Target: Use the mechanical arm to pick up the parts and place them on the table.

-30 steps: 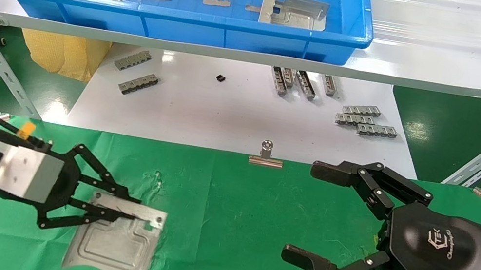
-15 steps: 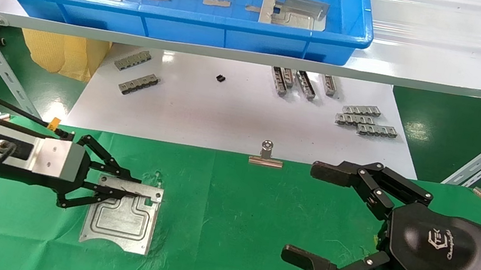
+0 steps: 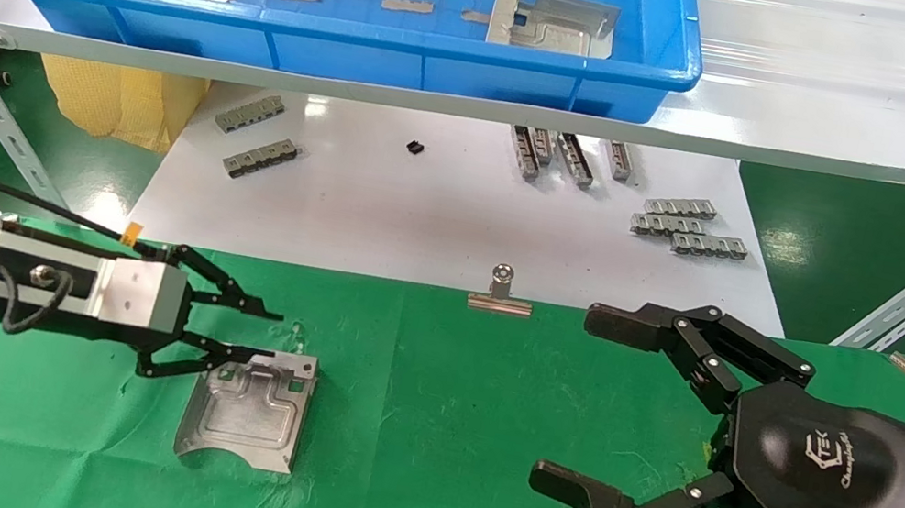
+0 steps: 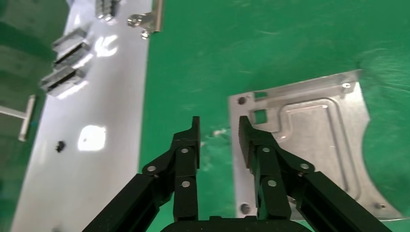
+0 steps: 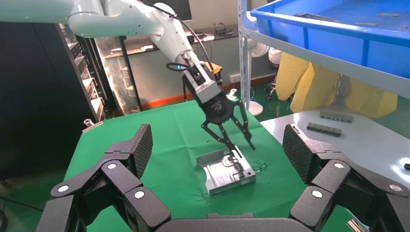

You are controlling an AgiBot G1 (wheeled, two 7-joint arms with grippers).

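Blue tray (image 3: 340, 48) sat across upper left, grey tape patches (image 3: 408, 5) on floor; white board (image 3: 441, 215) lay mid-frame, carrying slotted grey strips (image 3: 686, 225) right, two more (image 3: 254, 135) left; yellow bag (image 3: 116, 102) below tray, left.

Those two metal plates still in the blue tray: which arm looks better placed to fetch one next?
Probably the left. The left gripper hangs open just above the plate on the green table. The right gripper, also open, hovers idle over the cloth.

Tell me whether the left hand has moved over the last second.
Yes. The left hand has come down toward the green table, opening and releasing the metal plate.
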